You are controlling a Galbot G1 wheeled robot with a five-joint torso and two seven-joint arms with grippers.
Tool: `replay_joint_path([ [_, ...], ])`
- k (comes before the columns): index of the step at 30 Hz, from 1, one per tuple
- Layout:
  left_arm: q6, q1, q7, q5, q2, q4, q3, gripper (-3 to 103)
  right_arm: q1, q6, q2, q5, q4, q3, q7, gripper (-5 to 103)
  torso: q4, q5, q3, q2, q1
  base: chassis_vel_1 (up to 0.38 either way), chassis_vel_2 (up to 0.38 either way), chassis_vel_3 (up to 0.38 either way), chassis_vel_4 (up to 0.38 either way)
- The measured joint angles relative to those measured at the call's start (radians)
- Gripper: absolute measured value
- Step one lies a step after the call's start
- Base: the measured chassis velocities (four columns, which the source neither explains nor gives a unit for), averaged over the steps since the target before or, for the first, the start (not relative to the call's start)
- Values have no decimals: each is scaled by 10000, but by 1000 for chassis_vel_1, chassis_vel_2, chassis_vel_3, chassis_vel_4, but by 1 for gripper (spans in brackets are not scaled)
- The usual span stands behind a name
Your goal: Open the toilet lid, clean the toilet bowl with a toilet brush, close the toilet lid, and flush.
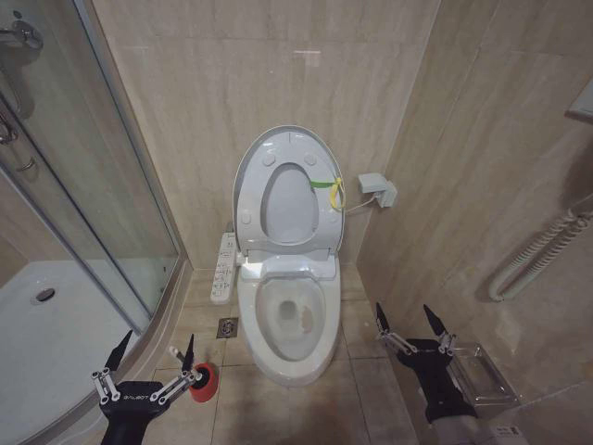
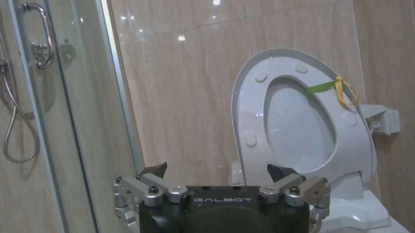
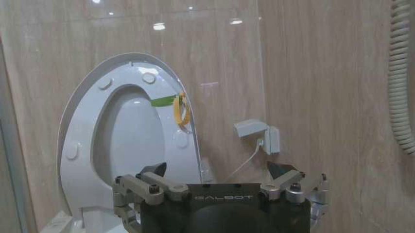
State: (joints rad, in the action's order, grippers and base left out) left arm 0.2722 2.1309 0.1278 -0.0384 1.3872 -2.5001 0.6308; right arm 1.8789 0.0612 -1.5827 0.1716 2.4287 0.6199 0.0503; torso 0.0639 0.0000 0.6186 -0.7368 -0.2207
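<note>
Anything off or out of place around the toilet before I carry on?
Nothing looks spilled or broken. The toilet lid stands upright against the wall with the seat raised too, its yellow-green strap dangling at the edge. The toilet bowl is exposed. The toilet brush sits in its red cup, on the floor.

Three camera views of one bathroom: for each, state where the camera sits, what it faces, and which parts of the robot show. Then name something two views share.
Head view: high on the robot, looking down at the toilet bowl; left gripper and right gripper low at either side, both open.
Left wrist view: behind the left gripper, facing the raised toilet lid and the glass shower door.
Right wrist view: behind the right gripper, facing the lid and the tiled wall.
Shared: both wrist views show the lid's yellow-green strap.
</note>
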Motion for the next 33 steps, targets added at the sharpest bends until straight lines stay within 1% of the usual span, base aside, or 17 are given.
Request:
replay_joint_path([
  [33,0,0,0,0,0,0,0,100,0,0,0,9,1,0,0,100,0,0,0,0,0,0,0,0,0],
])
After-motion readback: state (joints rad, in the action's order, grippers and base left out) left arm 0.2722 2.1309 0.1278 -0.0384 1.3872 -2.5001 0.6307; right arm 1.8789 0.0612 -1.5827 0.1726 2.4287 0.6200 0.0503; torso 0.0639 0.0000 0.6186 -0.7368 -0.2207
